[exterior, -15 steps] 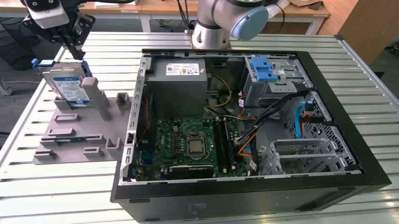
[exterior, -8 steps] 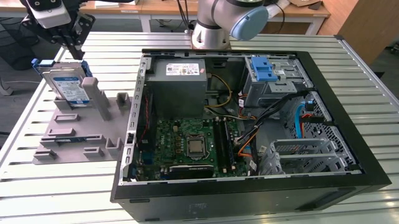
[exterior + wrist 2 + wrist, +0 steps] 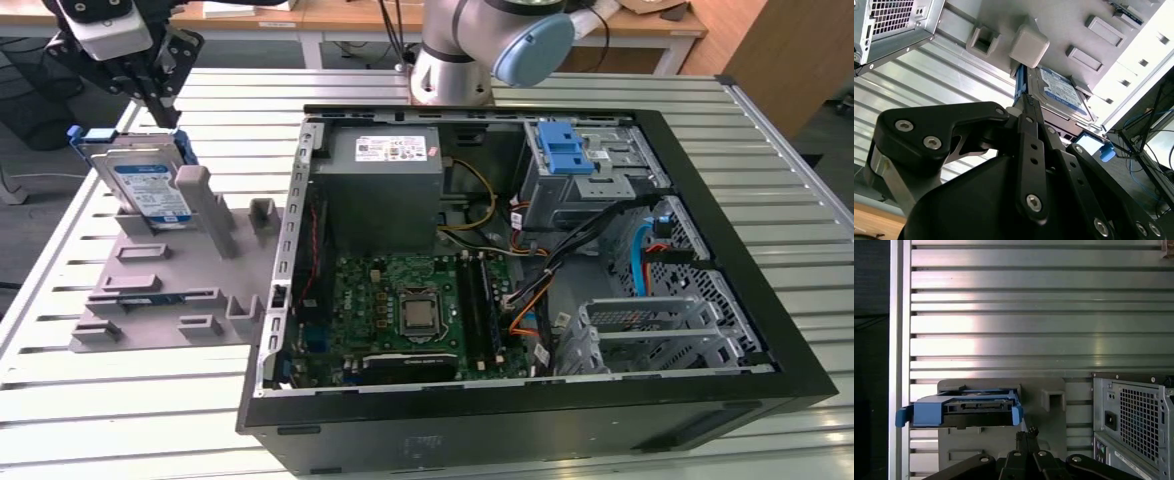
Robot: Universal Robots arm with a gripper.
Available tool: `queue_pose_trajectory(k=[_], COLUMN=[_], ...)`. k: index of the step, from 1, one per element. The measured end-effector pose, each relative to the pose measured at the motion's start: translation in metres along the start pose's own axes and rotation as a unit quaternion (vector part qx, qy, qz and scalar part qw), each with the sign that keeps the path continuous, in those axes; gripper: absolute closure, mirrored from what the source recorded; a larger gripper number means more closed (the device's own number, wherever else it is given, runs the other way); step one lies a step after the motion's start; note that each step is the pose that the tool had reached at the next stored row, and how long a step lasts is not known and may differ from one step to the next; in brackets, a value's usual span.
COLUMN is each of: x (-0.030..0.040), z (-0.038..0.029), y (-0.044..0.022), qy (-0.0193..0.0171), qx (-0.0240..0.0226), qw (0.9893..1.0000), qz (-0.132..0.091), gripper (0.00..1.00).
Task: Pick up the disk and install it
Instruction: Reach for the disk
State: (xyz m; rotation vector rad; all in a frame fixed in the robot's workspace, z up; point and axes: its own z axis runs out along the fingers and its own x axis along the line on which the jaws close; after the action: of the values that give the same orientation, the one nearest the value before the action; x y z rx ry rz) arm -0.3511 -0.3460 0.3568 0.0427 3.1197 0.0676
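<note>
The disk point(image 3: 144, 185) is a silver drive with a white-and-blue label in a blue carrier frame. It stands on edge in a grey holder point(image 3: 160, 290) on the exterior view's left, outside the computer case. My gripper point(image 3: 158, 108) hangs just above the disk's top edge, fingers pressed together with nothing between them. In the second wrist view the gripper point(image 3: 1026, 102) points at the blue frame's edge beside the disk point(image 3: 1061, 92). In the first wrist view the gripper point(image 3: 1027, 433) sits close to one end of the disk point(image 3: 964, 410).
The open computer case point(image 3: 747, 330) lies on the slatted table point(image 3: 240, 110). Inside are a grey power-supply box point(image 3: 384, 185), a motherboard point(image 3: 414, 310), a metal bay with a blue latch point(image 3: 567, 150), cables, and a metal cage point(image 3: 654, 325). The case's rear panel point(image 3: 1134, 420) stands near the holder.
</note>
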Motion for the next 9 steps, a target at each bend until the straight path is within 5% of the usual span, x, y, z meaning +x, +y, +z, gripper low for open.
queue_pose_trajectory(k=[9], x=[0.0068], z=[-0.0002], y=[-0.0002], qy=[0.0000], qx=[0.0000], qw=[1.0000], qz=[0.000], gripper=[0.89])
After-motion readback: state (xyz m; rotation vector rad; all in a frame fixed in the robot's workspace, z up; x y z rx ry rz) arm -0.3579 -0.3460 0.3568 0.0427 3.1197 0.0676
